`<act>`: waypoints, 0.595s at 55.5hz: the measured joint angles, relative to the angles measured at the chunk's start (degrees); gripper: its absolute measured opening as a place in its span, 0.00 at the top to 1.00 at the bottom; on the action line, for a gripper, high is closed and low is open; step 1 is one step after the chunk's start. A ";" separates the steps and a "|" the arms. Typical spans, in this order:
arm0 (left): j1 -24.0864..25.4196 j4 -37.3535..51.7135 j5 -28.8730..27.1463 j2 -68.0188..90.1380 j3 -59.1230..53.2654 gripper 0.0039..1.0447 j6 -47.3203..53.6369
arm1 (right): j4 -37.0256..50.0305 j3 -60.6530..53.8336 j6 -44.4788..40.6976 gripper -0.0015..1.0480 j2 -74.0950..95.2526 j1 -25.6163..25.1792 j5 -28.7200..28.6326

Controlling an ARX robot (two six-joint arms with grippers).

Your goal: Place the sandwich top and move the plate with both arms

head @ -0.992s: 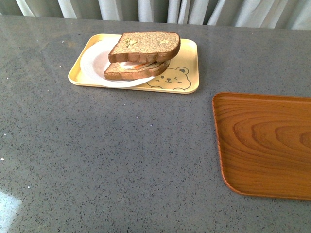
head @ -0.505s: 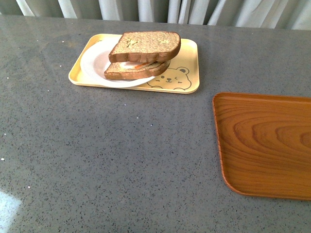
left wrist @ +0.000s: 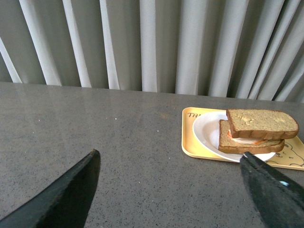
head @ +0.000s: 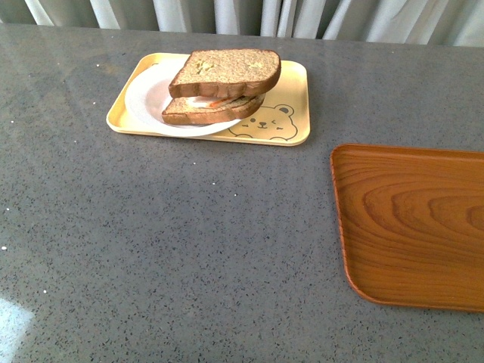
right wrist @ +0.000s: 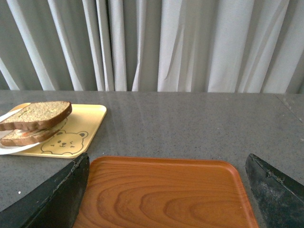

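The sandwich top (head: 227,69), a brown speckled bread slice, lies on the lower slice with its filling, on the white plate (head: 147,98) at the back of the table. It also shows in the left wrist view (left wrist: 261,123) and the right wrist view (right wrist: 35,114). The plate (left wrist: 206,130) sits in the yellow bear-print tray (head: 291,113). Neither arm shows in the front view. My left gripper (left wrist: 168,159) is open and empty, well short of the plate. My right gripper (right wrist: 166,166) is open and empty over the wooden tray (right wrist: 166,197).
The brown wood-grain tray (head: 416,227) lies empty at the right of the grey table (head: 189,242). Pale curtains (left wrist: 152,42) hang behind the far table edge.
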 joint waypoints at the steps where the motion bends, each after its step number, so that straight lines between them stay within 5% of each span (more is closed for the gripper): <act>1: 0.00 0.00 0.00 0.00 0.00 0.07 0.02 | 0.00 0.00 0.00 0.09 0.00 0.00 0.00; 33: 0.00 0.00 0.00 0.00 0.00 0.08 0.02 | 0.00 0.00 0.00 0.09 0.00 0.00 0.00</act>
